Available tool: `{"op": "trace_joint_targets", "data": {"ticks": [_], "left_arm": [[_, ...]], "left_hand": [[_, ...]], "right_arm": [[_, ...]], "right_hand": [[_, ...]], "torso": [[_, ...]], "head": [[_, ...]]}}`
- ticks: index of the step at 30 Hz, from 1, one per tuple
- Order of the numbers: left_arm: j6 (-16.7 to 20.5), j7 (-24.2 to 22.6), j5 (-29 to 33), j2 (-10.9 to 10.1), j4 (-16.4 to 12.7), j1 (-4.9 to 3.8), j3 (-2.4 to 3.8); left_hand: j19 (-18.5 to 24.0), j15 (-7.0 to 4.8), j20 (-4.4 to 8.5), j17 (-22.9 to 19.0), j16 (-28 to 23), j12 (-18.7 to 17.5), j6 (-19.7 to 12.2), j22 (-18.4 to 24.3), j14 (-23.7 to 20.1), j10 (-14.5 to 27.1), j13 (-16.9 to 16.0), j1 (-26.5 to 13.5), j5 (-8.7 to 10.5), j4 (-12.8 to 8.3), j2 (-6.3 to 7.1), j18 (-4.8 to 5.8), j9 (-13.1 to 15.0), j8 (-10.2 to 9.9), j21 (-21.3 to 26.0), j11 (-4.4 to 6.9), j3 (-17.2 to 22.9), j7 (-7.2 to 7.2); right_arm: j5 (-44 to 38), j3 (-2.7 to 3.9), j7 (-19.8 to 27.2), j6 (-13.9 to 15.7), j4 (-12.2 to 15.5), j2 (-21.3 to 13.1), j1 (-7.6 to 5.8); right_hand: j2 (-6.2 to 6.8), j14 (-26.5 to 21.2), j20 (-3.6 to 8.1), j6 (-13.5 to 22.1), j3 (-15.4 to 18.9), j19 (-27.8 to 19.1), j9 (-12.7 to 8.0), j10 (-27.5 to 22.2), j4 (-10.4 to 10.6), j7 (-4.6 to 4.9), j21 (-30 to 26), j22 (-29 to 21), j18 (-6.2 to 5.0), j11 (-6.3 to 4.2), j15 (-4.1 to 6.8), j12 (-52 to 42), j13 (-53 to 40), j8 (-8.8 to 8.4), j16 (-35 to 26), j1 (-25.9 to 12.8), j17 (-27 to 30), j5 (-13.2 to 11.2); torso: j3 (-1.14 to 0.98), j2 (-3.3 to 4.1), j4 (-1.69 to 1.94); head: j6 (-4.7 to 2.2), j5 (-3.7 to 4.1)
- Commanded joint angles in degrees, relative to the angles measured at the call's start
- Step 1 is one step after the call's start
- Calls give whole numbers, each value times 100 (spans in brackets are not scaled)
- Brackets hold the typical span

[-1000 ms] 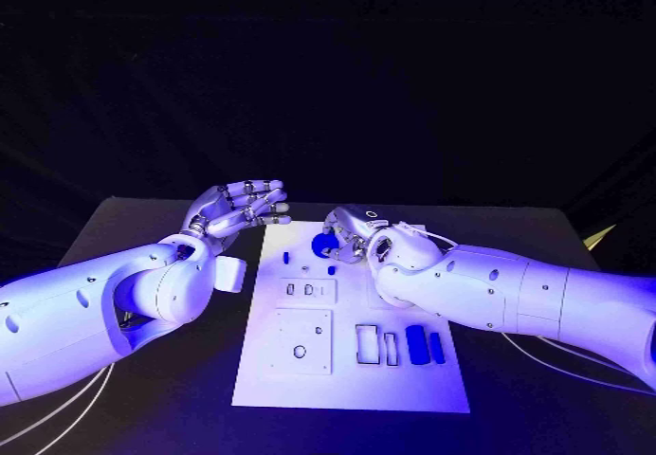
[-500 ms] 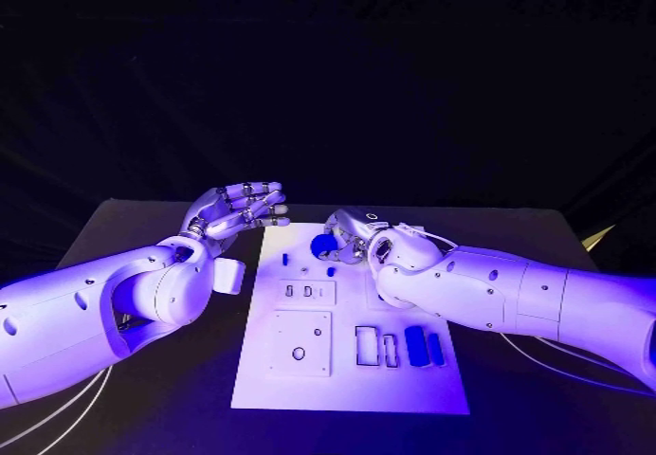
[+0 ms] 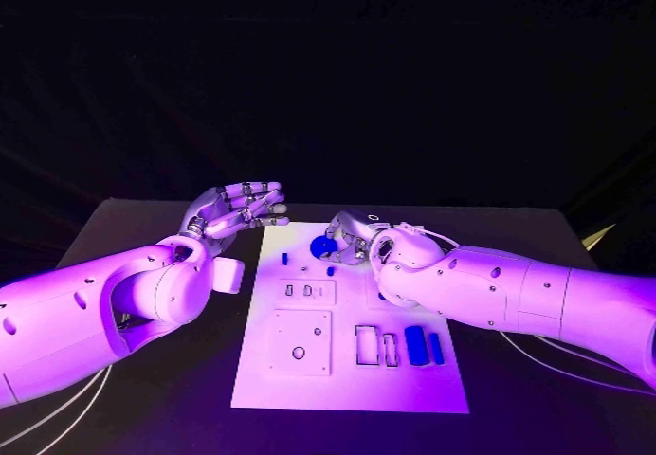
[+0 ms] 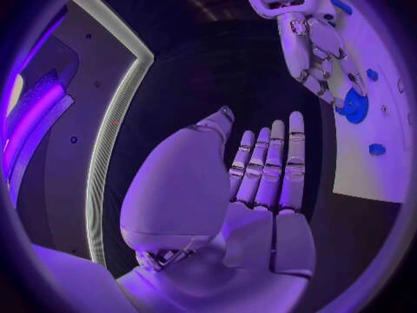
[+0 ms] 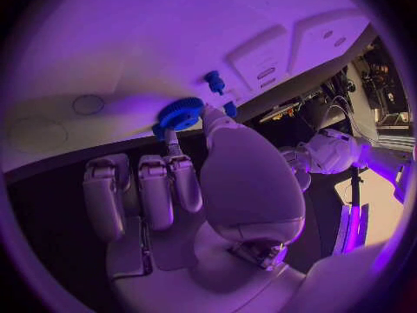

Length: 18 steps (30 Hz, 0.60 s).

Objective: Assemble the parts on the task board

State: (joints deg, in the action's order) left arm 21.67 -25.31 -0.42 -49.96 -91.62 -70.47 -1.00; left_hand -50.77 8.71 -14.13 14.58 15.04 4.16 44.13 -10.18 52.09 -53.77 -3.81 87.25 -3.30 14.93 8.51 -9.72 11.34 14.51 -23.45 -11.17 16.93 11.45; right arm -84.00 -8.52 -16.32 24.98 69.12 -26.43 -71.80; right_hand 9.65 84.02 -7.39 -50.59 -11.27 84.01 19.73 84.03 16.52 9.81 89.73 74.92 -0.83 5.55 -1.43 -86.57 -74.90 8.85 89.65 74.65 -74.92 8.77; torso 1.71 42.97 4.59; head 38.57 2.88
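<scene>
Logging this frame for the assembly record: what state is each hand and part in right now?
Left hand: raised beside the board, fingers apart, holding nothing.
Right hand: fingers pinching the blue gear.
Blue gear: held at the task board's far end.
Task board: flat on the table.
Blue bars: lying in the board's near right part, untouched.

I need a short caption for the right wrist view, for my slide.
Right hand pinches a blue gear on the task board.

Gear (image 3: 322, 246) on task board (image 3: 350, 379), right robot hand (image 3: 358, 235) touching it.
</scene>
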Motion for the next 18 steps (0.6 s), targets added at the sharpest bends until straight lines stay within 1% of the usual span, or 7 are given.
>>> {"op": "trace_joint_targets", "data": {"ticks": [1, 6, 9, 12, 14, 16, 18], "left_arm": [[-92, -30, 11, 5, -7, -7, 5], [-86, -32, 11, -1, -7, -7, 5], [-88, -34, 11, -6, -7, -7, 5], [-88, -37, 11, -15, -4, -7, 5], [-86, -43, 11, -21, 2, -7, 5], [-85, -51, 11, -24, 10, -7, 5], [-85, -57, 11, -25, 17, -6, 5]], "left_hand": [[34, 6, 12, 5, 17, -21, -17, -7, -49, -16, 6, -4, 38, -5, -11, -53, -7, -3, -33, -9, -27, 202], [34, 6, 12, 5, 17, -21, -17, -7, -49, -16, 6, -4, 38, -5, -11, -53, -7, -3, -33, -9, -27, 202], [40, 8, 11, 13, 13, -28, -24, -9, -57, -6, 7, 1, 38, -10, -11, -53, -9, -6, -39, -12, -28, 204], [40, 8, 11, 13, 13, -28, -24, -9, -57, -6, 7, 1, 38, -10, -11, -53, -9, -6, -39, -12, -28, 204], [40, 8, 11, 13, 13, -28, -24, -9, -57, -6, 7, 1, 38, -10, -11, -53, -9, -6, -39, -12, -28, 204], [40, 8, 11, 13, 13, -28, -24, -9, -57, -6, 7, 1, 38, -10, -11, -53, -9, -6, -39, -12, -28, 204], [40, 8, 11, 13, 13, -28, -24, -9, -57, -6, 7, 1, 38, -10, -11, -53, -9, -6, -39, -12, -28, 204]], "right_arm": [[48, -2, 18, -117, 2, -17, 6], [25, -2, 44, 49, 58, -92, 7], [31, -1, 144, 347, 200, -218, 16], [124, 4, 281, 599, 355, -360, 18], [239, 14, 421, 792, 484, -482, 10], [403, 29, 595, 967, 635, -639, -18], [597, 41, 730, 1040, 775, -799, -68]], "right_hand": [[-27, 589, 19, -37, -23, 599, 8, 271, 3, 10, 27, 1508, 83, -31, 31, -17, -1185, 38, 25, -35, -1465, 20], [-24, 589, 21, -38, -22, 599, 7, 272, 5, 9, 27, 1508, 83, -33, 33, -18, -1187, 37, 25, -47, -1467, 18], [-24, 589, 23, -42, -31, 599, 7, 288, -6, 6, 27, 1508, 83, -36, 36, -34, -1202, 37, 26, -40, -1469, 19], [-21, 590, 28, -47, -48, 599, 6, 299, -23, 2, 27, 1508, 83, -40, 40, -44, -1212, 36, 27, -21, -1473, 20], [-17, 588, 30, -46, -58, 599, 5, 295, -33, 2, 27, 1508, 83, -42, 43, -39, -1207, 33, 25, -7, -1465, 20], [-9, 588, 33, -33, -73, 599, 0, 290, -45, 5, 27, 1508, 83, -42, 44, -35, -1203, 23, 25, 14, -1464, 20], [4, 591, 36, -12, -87, 599, -7, 289, -57, 9, 27, 1508, 83, -39, 44, -34, -1202, 6, 27, 36, -1475, 19]], "torso": [[2, 1, -6], [-1, 4, 2], [-6, 4, -5], [-7, 2, -19], [-9, -2, -33], [-7, -12, -45], [-15, -17, -58]], "head": [[4, 5], [-11, 25], [-25, 29], [-32, 7], [-51, -1], [-66, 6], [-89, 3]]}}
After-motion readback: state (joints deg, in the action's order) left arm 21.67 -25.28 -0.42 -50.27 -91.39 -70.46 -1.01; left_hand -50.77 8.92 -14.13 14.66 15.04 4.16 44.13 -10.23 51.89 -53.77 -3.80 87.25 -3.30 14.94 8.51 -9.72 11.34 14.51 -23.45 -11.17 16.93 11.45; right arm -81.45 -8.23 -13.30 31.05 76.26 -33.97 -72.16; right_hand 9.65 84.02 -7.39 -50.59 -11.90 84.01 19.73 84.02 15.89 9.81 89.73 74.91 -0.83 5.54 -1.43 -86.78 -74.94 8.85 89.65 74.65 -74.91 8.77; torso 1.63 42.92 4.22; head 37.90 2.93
